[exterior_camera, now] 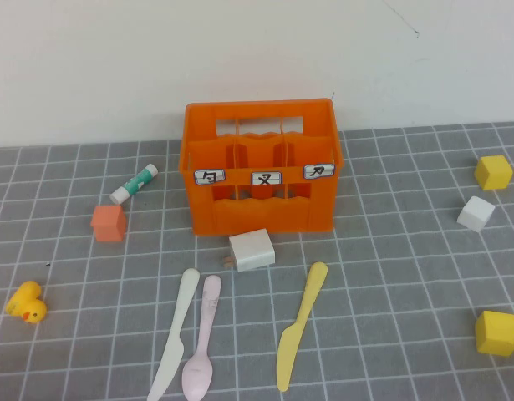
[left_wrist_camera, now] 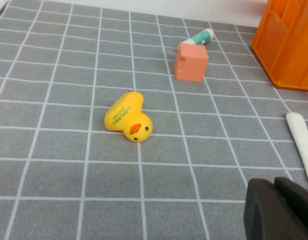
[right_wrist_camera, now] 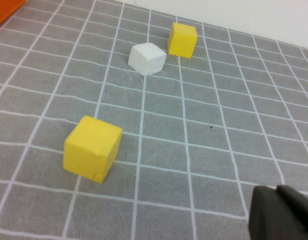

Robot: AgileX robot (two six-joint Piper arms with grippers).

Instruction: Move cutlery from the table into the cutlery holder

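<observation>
The cream-white knife (exterior_camera: 177,334), the pale pink spoon (exterior_camera: 202,342) and the yellow knife (exterior_camera: 300,324) lie on the grey gridded table (exterior_camera: 390,276) in front of the orange cutlery holder (exterior_camera: 261,167). The holder stands upright at the back middle. Neither gripper shows in the high view. In the left wrist view my left gripper (left_wrist_camera: 281,210) is shut and empty, well above the table, with the cream-white knife's handle (left_wrist_camera: 301,145) and the holder's corner (left_wrist_camera: 289,45) ahead of it. In the right wrist view my right gripper (right_wrist_camera: 284,215) is shut and empty over bare table.
A white block (exterior_camera: 251,250) lies between the holder and the cutlery. A green-and-white tube (exterior_camera: 134,184), a small orange cube (exterior_camera: 109,222) and a yellow duck (exterior_camera: 27,302) are on the left. Two yellow cubes (exterior_camera: 494,172) (exterior_camera: 496,332) and a white cube (exterior_camera: 475,213) are on the right.
</observation>
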